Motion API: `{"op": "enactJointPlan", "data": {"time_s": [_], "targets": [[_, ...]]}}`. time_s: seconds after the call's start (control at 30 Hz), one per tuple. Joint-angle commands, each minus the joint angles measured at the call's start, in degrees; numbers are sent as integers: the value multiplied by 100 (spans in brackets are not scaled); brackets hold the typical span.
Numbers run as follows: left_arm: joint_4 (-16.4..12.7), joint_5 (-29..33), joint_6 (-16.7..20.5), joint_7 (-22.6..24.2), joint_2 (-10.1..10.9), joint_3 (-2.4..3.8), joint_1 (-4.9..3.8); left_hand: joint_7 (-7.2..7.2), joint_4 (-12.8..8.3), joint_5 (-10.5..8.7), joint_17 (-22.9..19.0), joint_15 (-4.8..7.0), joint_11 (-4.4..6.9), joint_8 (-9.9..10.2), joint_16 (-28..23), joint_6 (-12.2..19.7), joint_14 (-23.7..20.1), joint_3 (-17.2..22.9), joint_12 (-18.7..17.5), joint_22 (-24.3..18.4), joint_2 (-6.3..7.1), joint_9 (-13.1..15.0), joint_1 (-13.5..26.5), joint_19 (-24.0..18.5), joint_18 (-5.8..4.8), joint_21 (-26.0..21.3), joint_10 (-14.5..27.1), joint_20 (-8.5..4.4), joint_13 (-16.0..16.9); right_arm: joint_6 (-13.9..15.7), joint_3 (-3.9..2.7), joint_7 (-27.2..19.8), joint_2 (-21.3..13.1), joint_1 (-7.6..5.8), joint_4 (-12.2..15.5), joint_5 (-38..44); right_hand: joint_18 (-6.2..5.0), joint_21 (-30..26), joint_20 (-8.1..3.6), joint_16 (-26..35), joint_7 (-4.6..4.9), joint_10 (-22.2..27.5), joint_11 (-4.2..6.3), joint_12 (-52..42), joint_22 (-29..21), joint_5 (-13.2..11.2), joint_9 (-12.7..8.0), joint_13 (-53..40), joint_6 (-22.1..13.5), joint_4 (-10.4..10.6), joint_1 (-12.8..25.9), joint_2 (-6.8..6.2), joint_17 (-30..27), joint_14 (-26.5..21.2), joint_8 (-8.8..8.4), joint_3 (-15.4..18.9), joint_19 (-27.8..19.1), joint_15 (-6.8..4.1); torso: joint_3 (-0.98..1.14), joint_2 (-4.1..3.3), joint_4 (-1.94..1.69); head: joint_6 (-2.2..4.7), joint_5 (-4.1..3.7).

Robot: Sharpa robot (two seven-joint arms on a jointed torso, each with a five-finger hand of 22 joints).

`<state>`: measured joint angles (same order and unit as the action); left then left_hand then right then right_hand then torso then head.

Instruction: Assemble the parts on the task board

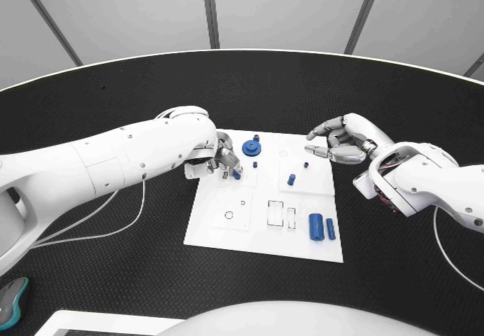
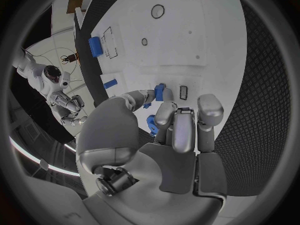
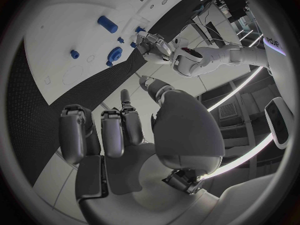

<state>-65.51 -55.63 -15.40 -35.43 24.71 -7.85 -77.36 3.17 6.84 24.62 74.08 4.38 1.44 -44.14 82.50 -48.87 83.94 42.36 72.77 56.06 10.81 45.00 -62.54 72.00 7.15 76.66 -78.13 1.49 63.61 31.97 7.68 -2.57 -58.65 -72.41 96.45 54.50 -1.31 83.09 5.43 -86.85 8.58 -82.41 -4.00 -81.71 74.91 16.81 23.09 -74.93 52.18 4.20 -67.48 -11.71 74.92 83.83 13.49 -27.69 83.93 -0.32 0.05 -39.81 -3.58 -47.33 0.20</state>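
The white task board (image 1: 257,234) lies mid-table. My left hand (image 1: 220,159) hovers over its far left corner and pinches a small blue part (image 2: 160,91) between thumb and a finger. A second blue piece (image 2: 152,124) sits just right of its fingers. On the board stand a round blue disc (image 1: 251,147), several small blue pegs such as one (image 1: 290,180), and two blue cylinders (image 1: 323,227) lying side by side near the right edge. My right hand (image 1: 343,140) hangs above the far right corner, fingers loosely curled and apart, holding nothing.
Rectangular slots (image 1: 275,213) and a round hole (image 1: 230,215) mark the board's near half. A white cable (image 1: 111,210) trails over the black table at the left. A teal object (image 1: 10,301) lies at the near left corner.
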Motion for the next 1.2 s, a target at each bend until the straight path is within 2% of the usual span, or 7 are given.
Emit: {"op": "enactJointPlan", "data": {"time_s": [0.03, 0.2, 0.37, 0.53, 0.87, 1.2], "targets": [[5, -1, -21, -4, -5, 0, 0, -12, -1018, 58, 7, 53, 6, -20, 11, -43, 230, 982, 25, 13, 16, 7, -58, 54, -42, 34, -52, -5, 9, -1, 0, 0, 2, 0, -1, 0, -86, -26, -27, 13, 5, -16, 28, 8, 722, 29, -7, -664, -28, 34, 22, 15, 786, 445, 18, -10, 232, -36, 1, -2, -1, -1, -5], [12, -3, -75, -13, -14, -1, 0, -16, -1027, 130, 8, 57, 10, -21, 10, -58, 231, 976, 40, 28, 31, 4, -61, 61, -44, 44, -67, -8, 25, -1, 0, 0, 2, 0, -1, 0, -86, -26, -27, 13, 5, -16, 28, 8, 722, 29, -7, -664, -28, 34, 22, 15, 786, 445, 18, -10, 232, -36, 2, -8, -2, -10, -9], [22, -79, -77, -5, -21, -1, 1, -23, -1029, 306, 8, 62, 16, -17, 9, -89, 232, 942, 71, 52, 53, -3, -58, 71, -48, 61, -97, -14, 59, -2, 0, -1, 5, 0, -3, 0, -86, -26, -27, 13, 5, -16, 28, 8, 722, 29, -7, -664, -28, 34, 22, 15, 786, 445, 18, -10, 232, -36, -1, -4, -1, -13, -10], [31, -118, -47, 0, -33, -1, 2, -29, -1022, 400, 10, 65, 20, -18, 9, -105, 233, 918, 93, 66, 56, -6, -51, 78, -50, 70, -117, -17, 84, -3, 0, -2, 8, 0, -3, 0, -86, -26, -27, 13, 5, -16, 28, 8, 722, 29, -7, -664, -28, 34, 22, 15, 786, 445, 18, -10, 232, -36, 2, -5, -2, -20, -14], [62, -134, -100, -12, -87, -2, 9, -37, -1002, 535, 11, 70, 27, -19, 9, -129, 235, 876, 149, 96, 54, -10, -34, 92, -56, 87, -162, -21, 156, -6, 0, 0, 9, 0, 1, 0, -86, -26, -27, 13, 5, -16, 28, 8, 722, 29, -7, -664, -28, 34, 22, 15, 786, 445, 18, -10, 232, -36, 4, -8, 4, -29, -25], [100, -134, -262, -72, -134, -3, 15, -44, -977, 583, 11, 71, 32, -21, 9, -142, 235, 852, 180, 109, 42, -12, -15, 98, -59, 93, -187, -22, 198, -10, 0, 11, -8, 0, 17, 0, -86, -26, -27, 13, 5, -16, 28, 8, 722, 29, -7, -664, -28, 34, 22, 15, 786, 445, 18, -10, 232, -36, 3, -8, 0, -47, -47]]}}
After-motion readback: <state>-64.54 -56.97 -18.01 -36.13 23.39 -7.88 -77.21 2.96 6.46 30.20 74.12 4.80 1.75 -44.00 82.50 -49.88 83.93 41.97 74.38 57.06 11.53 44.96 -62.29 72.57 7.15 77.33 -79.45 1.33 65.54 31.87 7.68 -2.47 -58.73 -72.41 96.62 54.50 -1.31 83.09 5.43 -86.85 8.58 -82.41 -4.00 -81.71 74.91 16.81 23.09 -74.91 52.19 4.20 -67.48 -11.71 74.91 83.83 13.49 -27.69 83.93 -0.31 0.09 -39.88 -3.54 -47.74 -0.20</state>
